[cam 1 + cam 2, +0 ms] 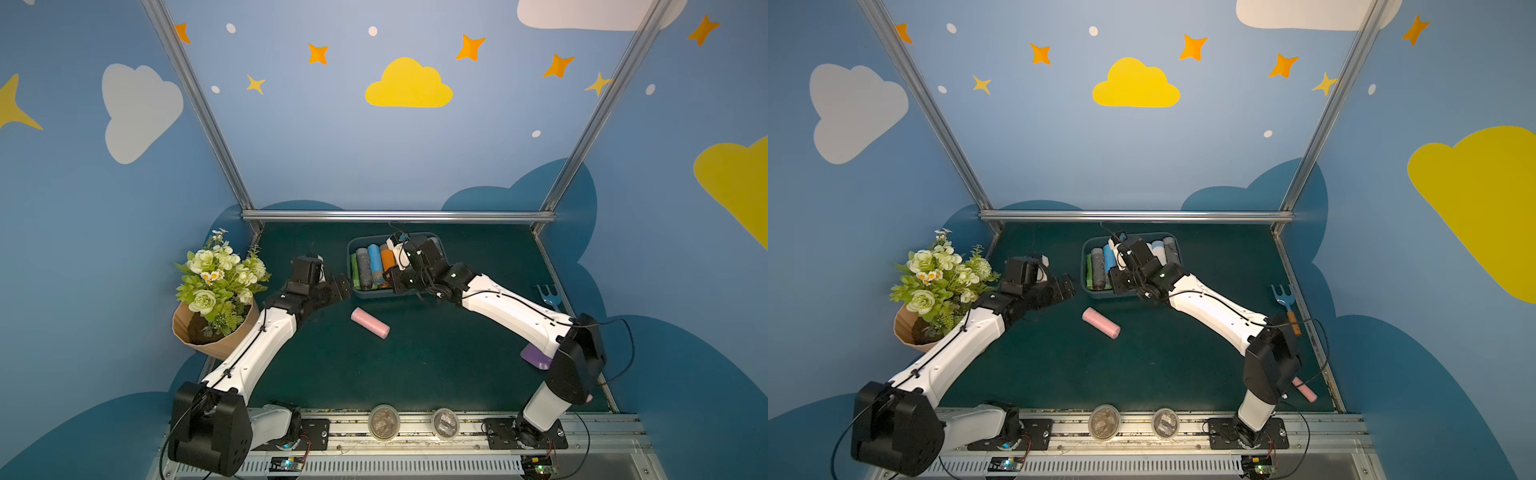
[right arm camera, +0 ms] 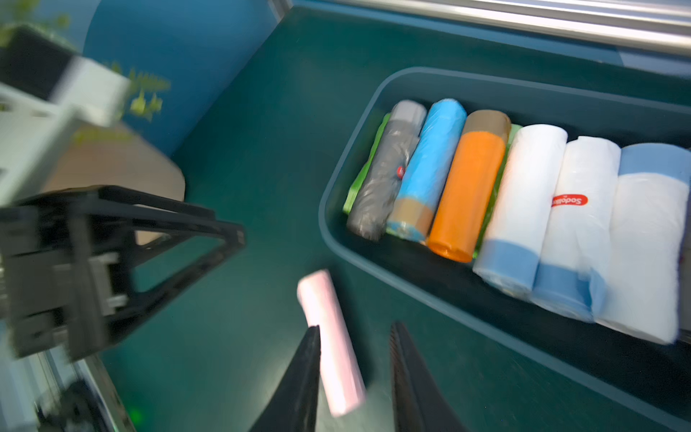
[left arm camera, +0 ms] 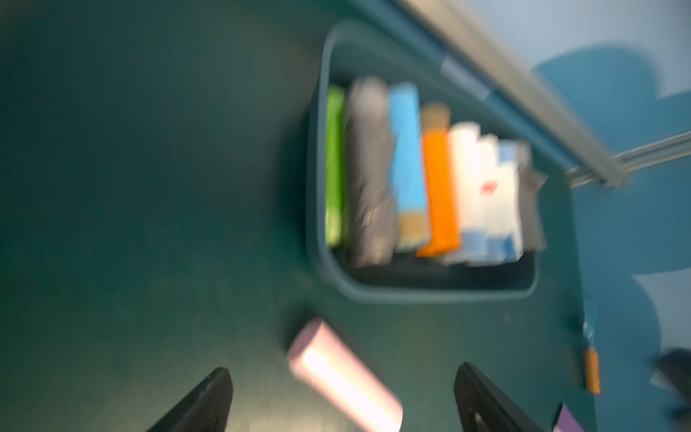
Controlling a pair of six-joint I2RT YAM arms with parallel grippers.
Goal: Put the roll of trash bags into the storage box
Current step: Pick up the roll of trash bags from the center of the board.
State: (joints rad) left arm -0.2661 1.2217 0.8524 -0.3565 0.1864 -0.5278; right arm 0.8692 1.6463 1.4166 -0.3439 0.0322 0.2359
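Roll of trash bags [image 1: 370,323]: pink, smooth film cylinder, lying mid-bench [image 1: 436,357], just before the storage box [image 1: 371,294], in both top views. Judged light, soft, slippery; grasp mid-length. Left wrist: left gripper [image 3: 343,368] spread, empty. Right wrist: right gripper [image 2: 355,326] narrowly parted, empty.
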